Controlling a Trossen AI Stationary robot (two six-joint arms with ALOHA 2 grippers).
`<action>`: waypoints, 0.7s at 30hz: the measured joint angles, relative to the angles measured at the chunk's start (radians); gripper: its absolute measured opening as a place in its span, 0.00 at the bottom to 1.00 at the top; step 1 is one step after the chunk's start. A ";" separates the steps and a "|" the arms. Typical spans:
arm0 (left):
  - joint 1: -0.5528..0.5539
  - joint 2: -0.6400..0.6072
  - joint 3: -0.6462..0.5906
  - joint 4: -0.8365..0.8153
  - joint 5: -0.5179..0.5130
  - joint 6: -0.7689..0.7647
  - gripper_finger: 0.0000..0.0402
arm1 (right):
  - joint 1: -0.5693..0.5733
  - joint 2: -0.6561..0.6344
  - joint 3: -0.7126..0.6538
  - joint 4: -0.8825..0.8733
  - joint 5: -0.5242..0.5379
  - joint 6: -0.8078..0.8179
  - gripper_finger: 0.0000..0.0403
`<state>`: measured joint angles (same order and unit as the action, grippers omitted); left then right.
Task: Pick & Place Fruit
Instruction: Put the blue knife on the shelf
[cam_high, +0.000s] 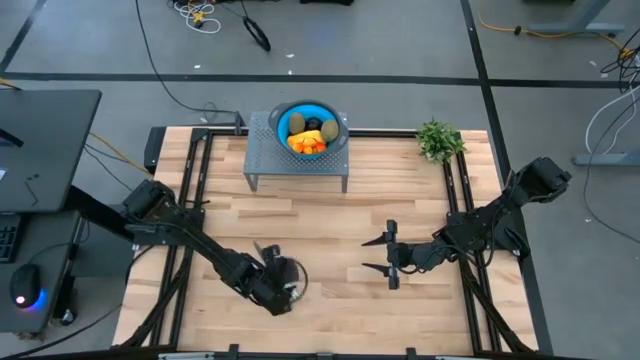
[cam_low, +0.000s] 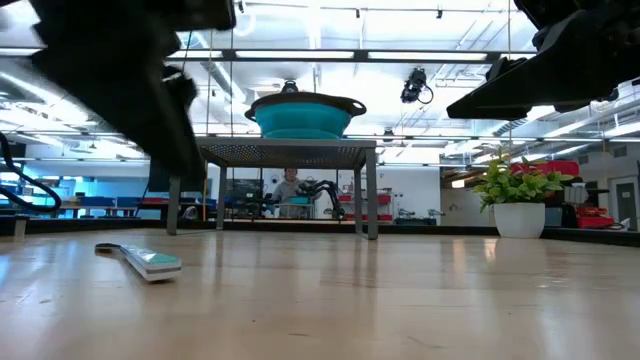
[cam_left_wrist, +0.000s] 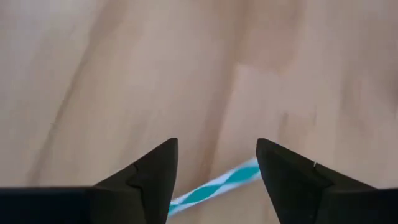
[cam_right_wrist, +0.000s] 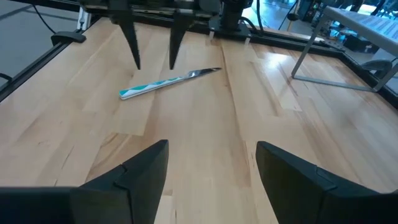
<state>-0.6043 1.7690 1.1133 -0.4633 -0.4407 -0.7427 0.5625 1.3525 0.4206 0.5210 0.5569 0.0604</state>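
Fruit (cam_high: 307, 135) placement appears complete or nearly so: every piece visible lies in the blue bowl (cam_high: 335, 118) on the grey perforated stand (cam_high: 262, 160) at the far middle of the counter (cam_high: 330, 230), and no loose piece shows elsewhere. Working left to right, the left pincer (cam_high: 283, 283) hangs low over the near side of the counter with fingers parted and empty, directly above the teal-handled knife (cam_right_wrist: 163, 83) lying flat on the wood. The right pincer (cam_high: 390, 256) hovers just right of centre, released and holding nothing, so what remains is probably only withdrawing both arms.
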 joint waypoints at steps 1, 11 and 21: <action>0.001 0.000 0.000 0.001 -0.019 -0.121 0.57 | 0.000 0.000 0.000 0.004 0.004 -0.011 0.63; -0.064 0.000 -0.002 -0.033 -0.001 -0.840 0.49 | -0.008 0.000 0.000 0.072 0.025 -0.133 0.63; -0.054 0.000 -0.002 -0.179 0.067 -1.179 0.47 | -0.024 0.000 0.000 0.085 -0.064 -0.212 0.63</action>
<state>-0.6587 1.7687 1.1114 -0.6423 -0.3737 -1.9216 0.5381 1.3525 0.4206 0.6059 0.4930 -0.1514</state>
